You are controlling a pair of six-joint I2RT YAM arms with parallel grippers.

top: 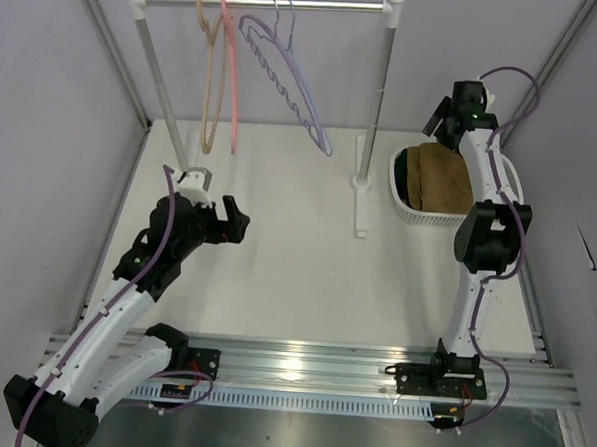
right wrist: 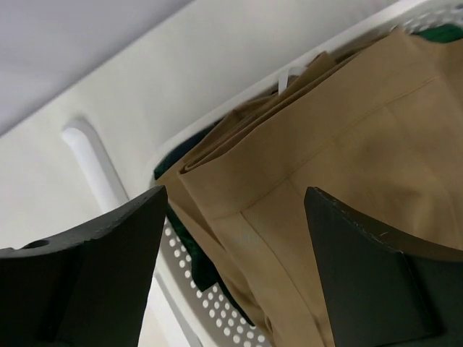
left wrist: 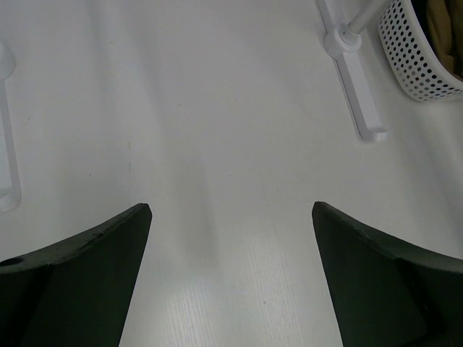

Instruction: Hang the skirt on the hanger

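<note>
One basket [top: 407,213] — skirt [top: 447,181] inside, green cloth [right wrist: 192,256] (alongside)

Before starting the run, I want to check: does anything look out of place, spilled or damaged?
Nothing stands out. The skirt lies folded in the white basket over a dark green cloth. The hanger hangs on the rail with three other hangers. The left gripper and right gripper are open.

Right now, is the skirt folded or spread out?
Folded: the skirt lies in the basket with stacked layered edges showing.
</note>
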